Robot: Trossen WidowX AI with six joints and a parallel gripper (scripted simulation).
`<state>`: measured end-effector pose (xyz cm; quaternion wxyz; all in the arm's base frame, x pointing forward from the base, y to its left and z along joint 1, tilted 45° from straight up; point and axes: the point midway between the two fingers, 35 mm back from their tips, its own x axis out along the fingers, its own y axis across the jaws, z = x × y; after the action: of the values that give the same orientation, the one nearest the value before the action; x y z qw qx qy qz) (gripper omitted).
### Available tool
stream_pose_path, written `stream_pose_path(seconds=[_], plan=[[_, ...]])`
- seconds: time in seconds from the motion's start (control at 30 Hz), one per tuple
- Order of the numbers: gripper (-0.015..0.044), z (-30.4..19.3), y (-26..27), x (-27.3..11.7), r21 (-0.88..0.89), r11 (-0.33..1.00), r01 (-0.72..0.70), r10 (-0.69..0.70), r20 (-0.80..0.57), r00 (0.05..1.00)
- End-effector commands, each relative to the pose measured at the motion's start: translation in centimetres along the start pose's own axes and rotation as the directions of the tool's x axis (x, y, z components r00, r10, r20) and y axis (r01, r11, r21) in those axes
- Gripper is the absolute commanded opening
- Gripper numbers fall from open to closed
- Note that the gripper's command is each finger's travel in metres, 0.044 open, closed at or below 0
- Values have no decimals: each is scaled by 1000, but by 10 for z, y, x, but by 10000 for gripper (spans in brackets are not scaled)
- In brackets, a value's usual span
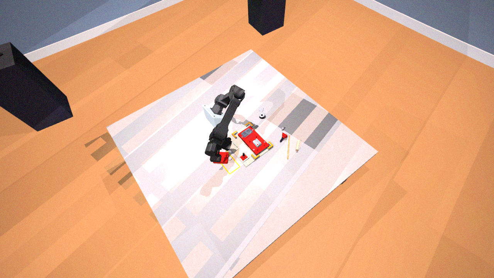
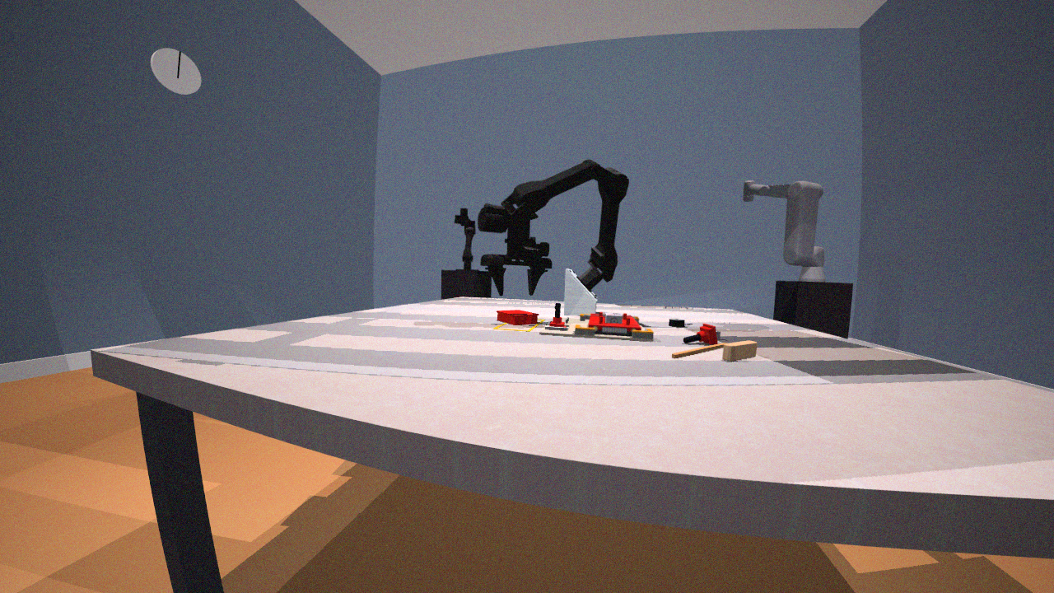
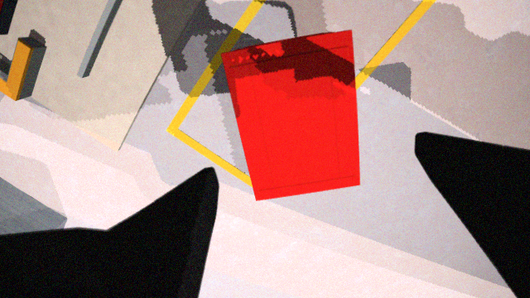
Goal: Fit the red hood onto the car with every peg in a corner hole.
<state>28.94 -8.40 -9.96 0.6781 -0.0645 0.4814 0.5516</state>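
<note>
The red hood lies roof up on the table, partly over the yellow outline. My gripper is open and empty and points down above the hood, with a gap between fingertips and roof. In the wrist view the hood shows between and beyond the two fingertips. In the top view the arm covers part of the hood. The red chassis sits in the jig, its grey-white engine block on the deck. The pegs are too small to make out clearly.
The jig board has yellow corner blocks. A red part with a black upright post stands between chassis and hood. A red and black part, a wooden stick, a wooden block and a round black part lie beyond the chassis.
</note>
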Motion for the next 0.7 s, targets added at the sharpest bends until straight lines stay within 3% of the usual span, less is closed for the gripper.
stream_pose_path(seconds=[0.0, 0.67], plan=[[440, 0, 1, 5, 5, 1000, -3, 3, 5, 1000], [440, 1, 1, 20, 5, 1000, -3, 3, 6, 1000]])
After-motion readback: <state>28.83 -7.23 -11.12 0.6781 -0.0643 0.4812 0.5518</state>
